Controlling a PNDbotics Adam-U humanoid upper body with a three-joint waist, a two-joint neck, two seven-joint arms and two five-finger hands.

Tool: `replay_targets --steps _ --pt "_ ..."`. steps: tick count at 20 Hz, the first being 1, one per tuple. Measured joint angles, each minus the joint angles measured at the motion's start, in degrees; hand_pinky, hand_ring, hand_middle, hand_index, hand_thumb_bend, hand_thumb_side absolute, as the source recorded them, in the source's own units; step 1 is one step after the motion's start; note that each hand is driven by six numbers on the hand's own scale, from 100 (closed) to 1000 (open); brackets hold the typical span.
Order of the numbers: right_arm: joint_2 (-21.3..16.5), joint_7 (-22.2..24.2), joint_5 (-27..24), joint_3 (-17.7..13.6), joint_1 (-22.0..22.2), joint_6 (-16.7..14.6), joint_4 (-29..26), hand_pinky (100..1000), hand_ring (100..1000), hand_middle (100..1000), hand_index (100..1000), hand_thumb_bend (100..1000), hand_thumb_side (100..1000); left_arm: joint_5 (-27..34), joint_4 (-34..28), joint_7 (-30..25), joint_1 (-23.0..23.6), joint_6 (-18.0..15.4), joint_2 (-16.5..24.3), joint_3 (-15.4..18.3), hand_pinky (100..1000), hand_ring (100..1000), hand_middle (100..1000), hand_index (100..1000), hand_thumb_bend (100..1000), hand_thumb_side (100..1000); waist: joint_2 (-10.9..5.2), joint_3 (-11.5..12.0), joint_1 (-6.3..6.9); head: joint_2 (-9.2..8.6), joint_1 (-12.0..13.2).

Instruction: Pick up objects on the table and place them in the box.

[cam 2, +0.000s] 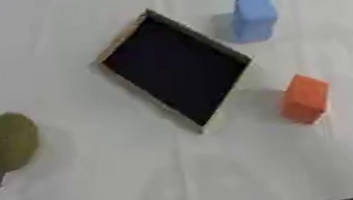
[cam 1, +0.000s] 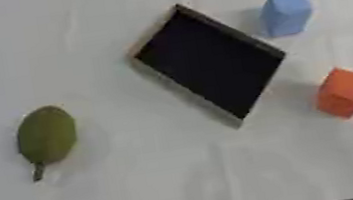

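Note:
A shallow box with a dark inside and tan walls lies turned at an angle in the middle of the white table. It holds nothing that I can see. A light blue block stands behind it to the right. An orange block sits to its right, nearer to me. An olive-green pear-shaped fruit with a short stem lies at the left, stem pointing toward me. Neither of my hands shows in either view.
The white table cover spans nearly the whole view. A dark strip runs along its far edge and a dark patch shows at the upper left corner.

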Motion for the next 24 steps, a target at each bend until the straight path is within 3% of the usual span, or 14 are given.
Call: replay_targets --steps 7,10,20,24 --pt "-0.1 0.2 0.0 0.0 0.4 0.0 0.0 832 748 655 747 100 592 0.0 0.0 0.0 0.0 0.0 0.0 0.0 926 757 661 850 100 608 -0.34 0.0 -0.06 0.14 0.0" --pt "-2.2 0.5 1.0 0.4 1.4 0.1 0.0 836 755 664 754 100 584 0.0 0.0 0.0 0.0 0.0 0.0 0.0 926 757 660 850 100 608 -0.57 0.0 -0.18 0.19 0.0" --pt "-21.7 0.9 9.6 4.5 9.4 2.5 0.0 856 810 735 811 100 586 -0.2 0.0 -0.2 1.0 0.2 0.1 0.0 927 759 661 850 100 605 -0.91 -1.3 -0.56 0.73 0.7" --pt "-27.4 3.2 12.7 6.8 11.6 4.7 0.0 862 833 761 835 100 611 -0.2 0.0 -0.3 1.2 0.3 0.2 0.0 928 759 661 850 100 605 -0.91 -1.5 -0.67 0.77 0.9"
